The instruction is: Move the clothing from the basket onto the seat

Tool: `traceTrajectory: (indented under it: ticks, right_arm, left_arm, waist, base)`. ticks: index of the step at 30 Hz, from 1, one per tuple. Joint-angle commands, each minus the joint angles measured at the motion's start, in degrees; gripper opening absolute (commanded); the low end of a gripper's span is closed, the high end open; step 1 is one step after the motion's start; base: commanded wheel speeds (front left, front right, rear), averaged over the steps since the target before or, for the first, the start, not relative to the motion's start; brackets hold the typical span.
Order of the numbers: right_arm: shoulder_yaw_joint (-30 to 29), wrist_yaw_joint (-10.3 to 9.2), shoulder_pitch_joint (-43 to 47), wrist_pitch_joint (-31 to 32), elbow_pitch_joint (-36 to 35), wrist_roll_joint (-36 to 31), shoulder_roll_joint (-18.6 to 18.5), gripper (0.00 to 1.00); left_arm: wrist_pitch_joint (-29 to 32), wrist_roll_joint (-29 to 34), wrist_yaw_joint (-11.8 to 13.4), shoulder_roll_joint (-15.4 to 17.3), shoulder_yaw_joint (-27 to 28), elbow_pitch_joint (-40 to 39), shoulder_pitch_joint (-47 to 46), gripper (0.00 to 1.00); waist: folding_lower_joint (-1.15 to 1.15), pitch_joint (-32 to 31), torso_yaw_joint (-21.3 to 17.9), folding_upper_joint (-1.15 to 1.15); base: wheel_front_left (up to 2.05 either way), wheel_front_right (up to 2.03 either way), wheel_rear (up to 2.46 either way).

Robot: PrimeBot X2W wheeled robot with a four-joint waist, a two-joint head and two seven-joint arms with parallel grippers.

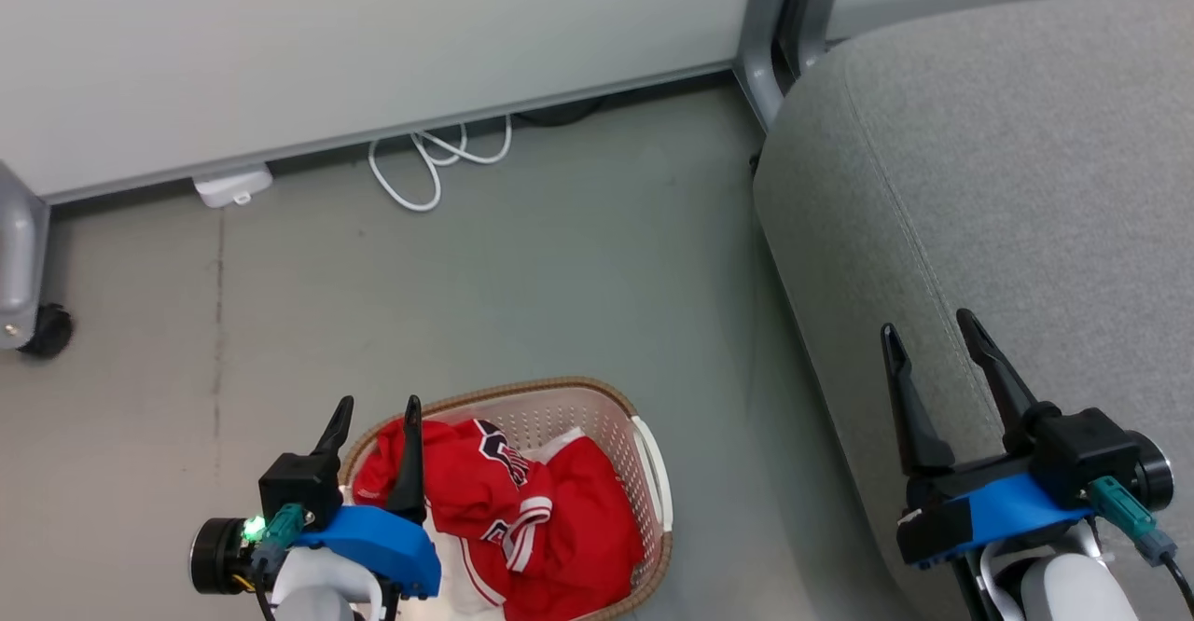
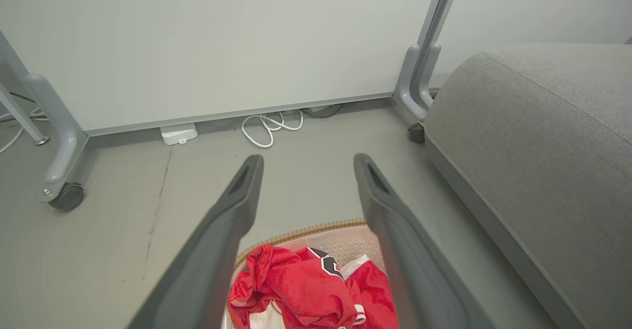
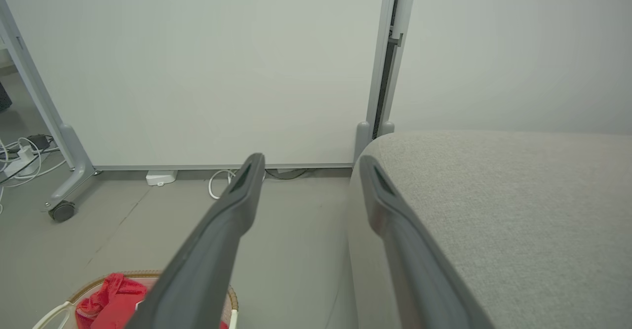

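The cream basket with its brown rim stands on the floor at the bottom centre of the head view. Red clothing, including a jersey with white trim and dark lettering, lies crumpled inside it. My left gripper hovers open above the basket's left rim, nothing between its fingers. The left wrist view looks down on the clothing and the basket. The grey seat fills the right side. My right gripper stands open over the seat's front edge, empty. The seat lies to the right in the right wrist view.
A pale wall panel on grey legs with castors runs along the back. A white coiled cable and a white power strip lie at its foot. Bare grey floor separates the basket from the panel and the seat.
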Motion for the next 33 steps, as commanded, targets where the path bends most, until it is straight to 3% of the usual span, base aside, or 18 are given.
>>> traceTrajectory:
  ticks: [1, 20, 25, 30, 33]
  right_arm:
    - [0.2, 0.01, -1.4, -0.5, 0.2, 0.3, -0.2, 1.0]
    - [2.1, 0.01, -8.8, -3.7, 1.2, 2.3, -0.1, 1.0]
    - [2.7, 0.01, -9.8, -4.1, 1.1, 2.6, -0.1, 1.0]
    - [3.4, 0.01, -10.5, -4.3, 0.7, 3.1, -0.1, 1.0]
    - [3.9, 0.01, -10.7, -4.5, 0.6, 3.4, -0.1, 1.0]
  left_arm:
    - [0.0, -0.4, 0.1, 0.3, 0.5, 1.6, -2.1, 1.0]
    - [1.7, -9.1, 1.5, -0.2, 4.4, 23.8, -15.2, 1.0]
    - [2.1, -10.4, 3.1, 0.0, 5.6, 27.7, -18.7, 1.0]
    - [1.0, -11.5, 6.3, 0.6, 7.3, 30.3, -21.5, 1.0]
    - [0.8, -12.7, 6.7, 0.6, 8.4, 31.6, -23.1, 1.0]
  waist:
    - [0.0, 5.0, -3.1, 0.0]
    - [0.0, 21.1, -7.7, 0.0]
    - [0.0, 24.4, -8.6, 0.0]
    - [0.0, 26.9, -9.0, 0.0]
    - [0.0, 28.0, -9.3, 0.0]
  base:
    - [0.0, 0.0, 0.0]
    - [0.0, 0.0, 0.0]
    - [0.0, 0.0, 0.0]
    - [0.0, 0.0, 0.0]
    - [0.0, 0.0, 0.0]
